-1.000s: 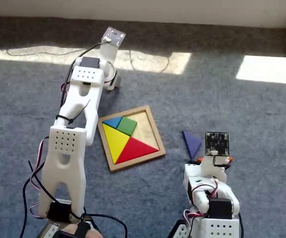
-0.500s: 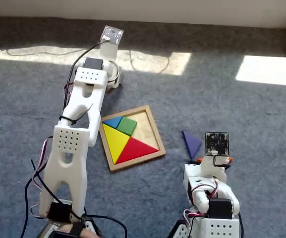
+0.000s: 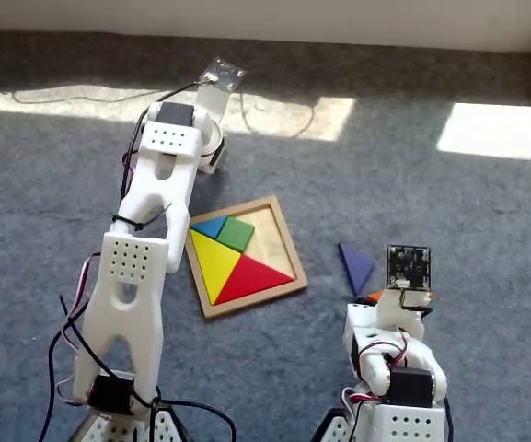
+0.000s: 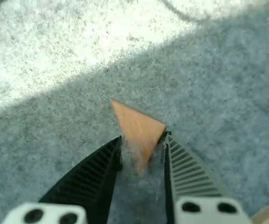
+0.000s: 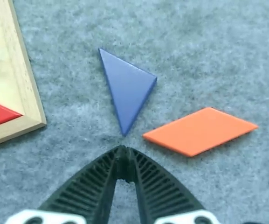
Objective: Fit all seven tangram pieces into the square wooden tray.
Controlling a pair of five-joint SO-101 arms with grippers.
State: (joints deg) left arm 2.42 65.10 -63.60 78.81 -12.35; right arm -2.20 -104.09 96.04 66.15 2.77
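Tan triangle: tan triangle (image 4: 136,128) flat on the carpet, right btw the left gripper (image 4: 142,140) fingers, wide end sticking out past the tips, narrow point back in the gap.
Left gripper: closing in on the tan triangle, one finger by each side edge. It's not gripping yet. Can't tell if the piece is off the carpet.
Left arm: stretched far out past the tray (image 3: 289,236), wrist at the edge of a sunlit strip (image 3: 283,115), right beside the tray.
Dark blue triangle: dark blue triangle (image 5: 126,86) loose on the carpet, btw tray and orange parallelogram, sharp point aimed at the right gripper (image 5: 123,151), small gap btw point and tips.
Orange parallelogram: orange parallelogram (image 5: 200,130) flat, just beside the dark blue triangle, not touching it.
Right gripper: fingers pressed together at the tips, holding nothing, low over the carpet.
Tray: square wooden frame, turned at an angle, sits btw the two arms.
In tray: light blue piece (image 3: 209,226) and green square (image 3: 236,232) at the far side, yellow triangle (image 3: 214,262) and red triangle (image 3: 254,276) nearer the arm bases. All four lie flush; bare wood shows along the side toward the right arm.
Floor: grey-blue carpet (image 3: 431,203), w/ a thin cable (image 3: 63,95) lying across the far lit band.
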